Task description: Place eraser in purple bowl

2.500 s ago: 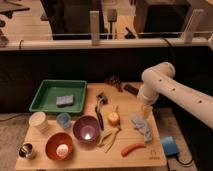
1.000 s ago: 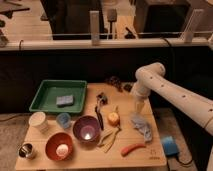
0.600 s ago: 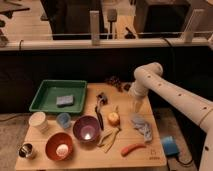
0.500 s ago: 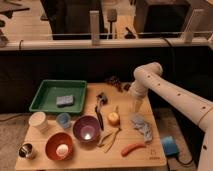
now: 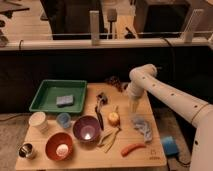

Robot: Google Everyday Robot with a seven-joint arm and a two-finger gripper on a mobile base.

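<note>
Gripper (image 5: 133,106) at the end of the white arm, pointing down over the right part of the wooden table (image 5: 80,159). Jaws spread wide, nothing between them. Hangs just above a crumpled grey-blue cloth (image 5: 141,126) and to the right of a small yellow fruit (image 5: 114,118); contact with either cannot be made out.

Eraser (image 5: 99,118): dark slim block flat on the table, at the back right, mostly hidden behind the arm. Outside the bowl, apart from the fingers.

Containers:
- Purple bowl, front centre, glossy inside with a bright glint at the bottom.
- Orange-red bowl (image 5: 48,143) to its left front, a pale spot inside; reflection or object, cannot tell.
- Green tray (image 5: 47,97) at back left, holding a grey-blue sponge (image 5: 65,100).
- White cup (image 5: 37,120) and light-blue cup (image 5: 63,119) side by side in front of the tray; contents not visible.
- Small metal cup (image 5: 26,150) at the front left corner.

Dark brown lump (image 5: 115,83) at the back edge, near the arm.
</note>
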